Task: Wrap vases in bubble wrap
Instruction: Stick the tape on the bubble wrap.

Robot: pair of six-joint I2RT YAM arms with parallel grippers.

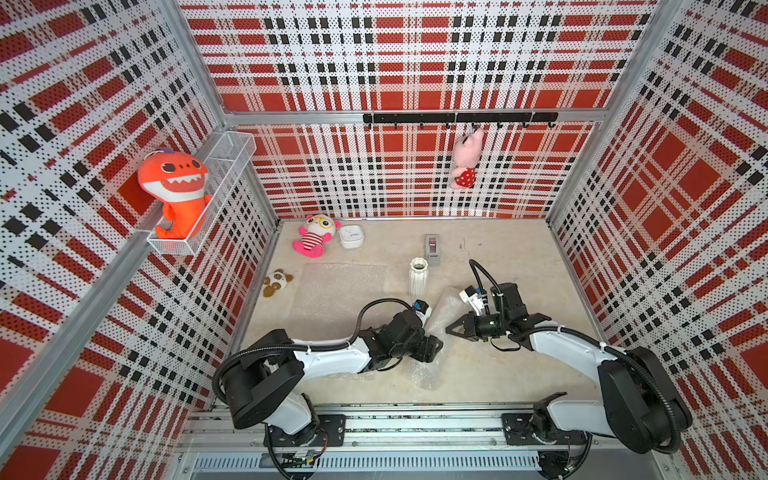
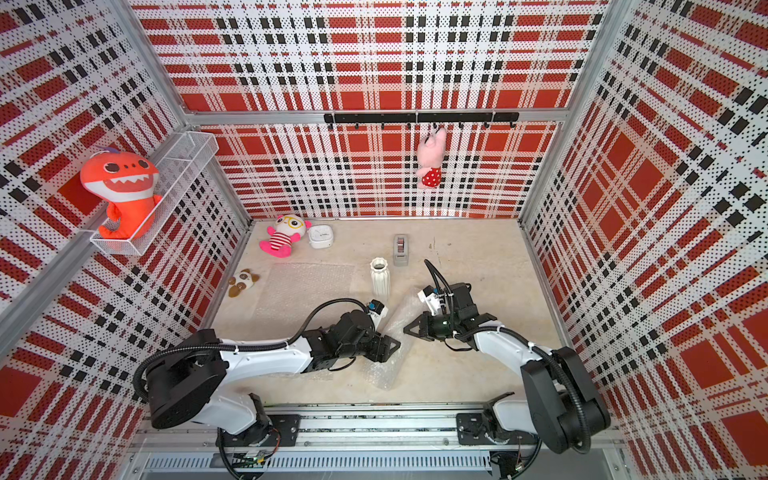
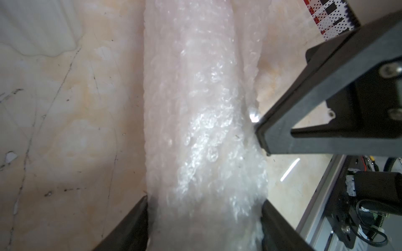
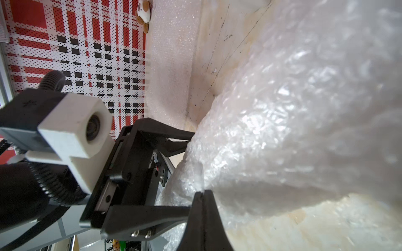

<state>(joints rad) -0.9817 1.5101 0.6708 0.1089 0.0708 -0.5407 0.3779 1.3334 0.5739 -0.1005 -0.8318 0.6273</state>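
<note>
Bubble-wrap roll [image 1: 442, 311] lies on the table [image 1: 519, 374] in the lower middle of both top views. Its long axis slants from upper right down to lower left. I can't see through the wrap, so I'm only guessing there's a vase inside.

The left gripper [image 1: 434, 347] sits crosswise over the roll. In the left wrist view its fingers [image 3: 139, 219] sit against either flank at the bottom of the frame, spread wide and, as far as I can tell, clasping the roll.

The right gripper [image 1: 449, 329] points left, jaws pressed together. Its tip butts into the roll's right flank, just up-frame of the left's hold [image 3: 261, 134]. No idea if a flap is caught in it.

So both are right at the roll, and whatever comes next probably hinges on that side contact.

The left forearm reaches in flat from the lower left, and the right arm bends in from the lower right.

The ribbed vase [image 1: 418, 276] stands bare just above the roll, with the flat bubble wrap sheet [image 1: 340, 291] to its left.
</note>
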